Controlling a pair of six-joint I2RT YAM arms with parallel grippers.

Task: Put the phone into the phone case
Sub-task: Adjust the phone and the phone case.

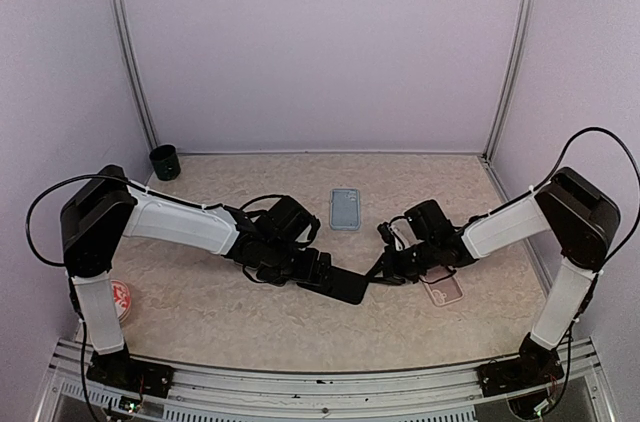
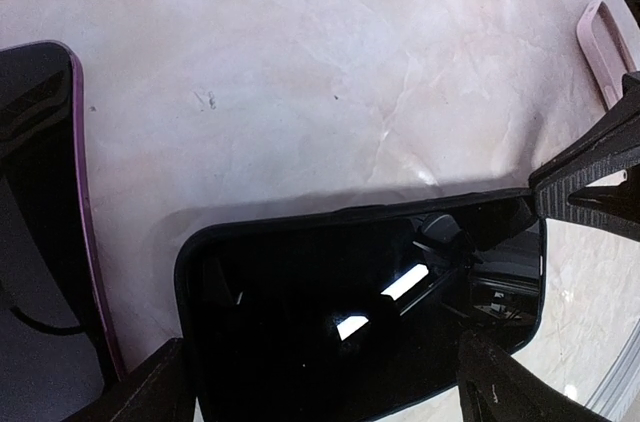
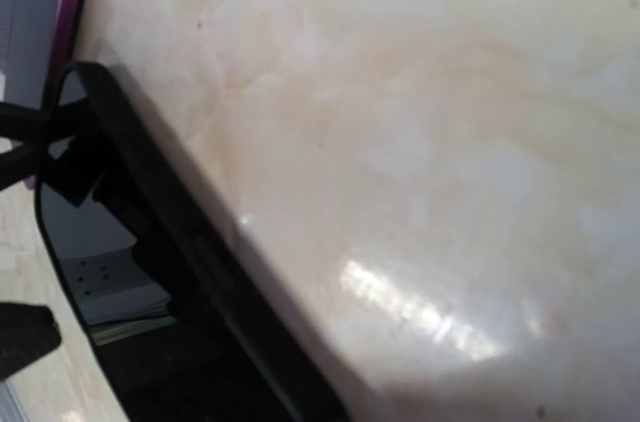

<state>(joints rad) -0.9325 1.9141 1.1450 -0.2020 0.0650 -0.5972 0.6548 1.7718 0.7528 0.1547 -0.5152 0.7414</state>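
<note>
Black left fingers (image 2: 150, 392) stand wide over the phone (image 2: 360, 322) without gripping it, and it lies glass-up on the surface (image 1: 240, 327). The right fingers (image 2: 590, 167) are closed tight, their tips meeting at the phone's far corner; I cannot tell whether they pinch the edge or only press against it. The pink phone case (image 1: 443, 290) lies flat on the surface just beyond them, open side up, partly under the right wrist and apart from the phone. Farther back, well apart, rests a grey-blue slab (image 1: 345, 209), either a second case or a handset, too small to tell. The phone is not yet in any case, so the seating is all still to do. The main risk is the two arms working against each other. If the right tips push or twist the corner while the left pair has no grip on the phone, it could pivot and slip away. The case also sits loose, so a phone brought in at a slant would likely shove it along rather than snap in.
</note>
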